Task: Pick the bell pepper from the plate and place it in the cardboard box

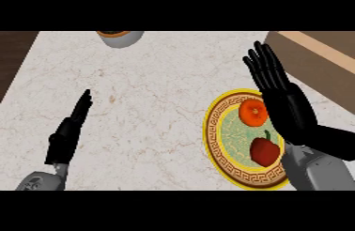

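Head view: we saw the fingers (267, 68) of the right hand (286, 105) straight, holding nothing, over the right rim of the plate (210, 131). The bell pepper (264, 151) lay on that plate. The left hand (66, 134), likewise straight-fingered, hung over the bench (152, 84); the cardboard box (312, 51) stood upper right.

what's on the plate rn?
On the plate: a red bell pepper on the near side and an orange round fruit beyond it. The open right hand covers the plate's right edge, so anything lying there cannot be seen.
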